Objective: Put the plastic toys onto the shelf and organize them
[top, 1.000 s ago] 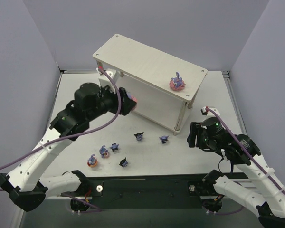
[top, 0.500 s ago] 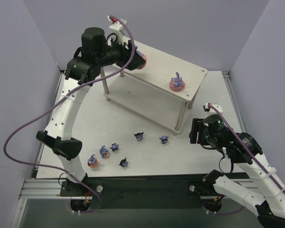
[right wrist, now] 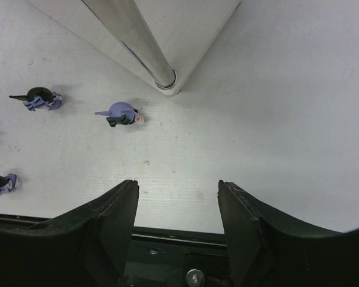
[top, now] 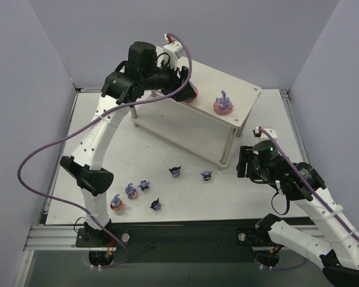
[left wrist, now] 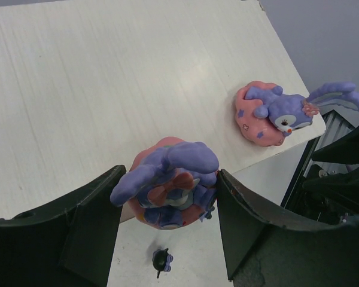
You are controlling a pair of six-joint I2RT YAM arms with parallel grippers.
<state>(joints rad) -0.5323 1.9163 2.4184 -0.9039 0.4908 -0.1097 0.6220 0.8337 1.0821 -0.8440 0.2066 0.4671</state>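
Right gripper (right wrist: 176, 190): fingers spread wide, nothing between them, well above the table (right wrist: 275, 119) and just short of the shelf's corner leg (right wrist: 137, 36).

Nearest the arm bases, on the table: an orange-based rabbit (top: 116, 203) and, to its right, a first blue figure (top: 156, 204). Just behind those, a second rabbit (top: 131, 191) with a second blue figure (top: 144, 185) close beside it. Further back, near the front of the shelf (top: 242, 89), a third blue figure (top: 175, 171) and a fourth blue figure (top: 206, 175), the fourth not far from the corner leg and the right gripper.

On the shelf's top board, toward its right end, a standing rabbit (top: 222, 104) on a pink base, well apart from the toys below.

Left gripper (left wrist: 170, 174): close over the top board, clamped on a pink-based rabbit (left wrist: 167, 197), one finger on each side of the base. Held rabbit at the board's front edge, left of the standing rabbit and apart from it. Cannot tell whether its base touches the wood.
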